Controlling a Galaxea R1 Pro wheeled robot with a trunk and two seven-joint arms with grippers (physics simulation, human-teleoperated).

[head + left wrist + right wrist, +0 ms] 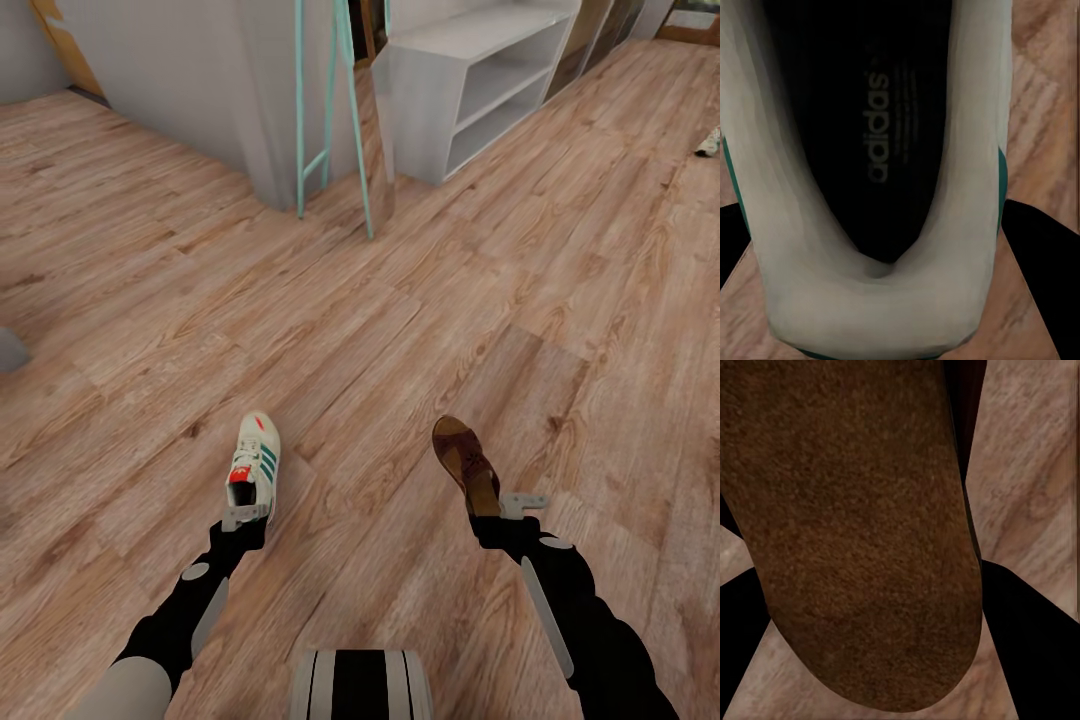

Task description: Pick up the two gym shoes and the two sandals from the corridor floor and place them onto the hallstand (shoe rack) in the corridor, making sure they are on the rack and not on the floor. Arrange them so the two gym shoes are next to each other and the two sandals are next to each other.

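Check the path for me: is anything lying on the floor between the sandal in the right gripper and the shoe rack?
Nothing: in the head view, only bare wood floor lies between the sandal and the shoe rack. The teal-legged stand sits off to the rack's left.

The corridor floor [420,300] is light brown wood-grain planking with visible knots, running diagonally across the head view. Standing directly on it at the far side are the pale grey-white hallstand [470,85] with its open shelf rows, a grey wall block beside it, and the thin teal legs [335,120] of a frame between them. Toward the floor's far right edge lies a small pale shoe [709,142], well apart from the hallstand.
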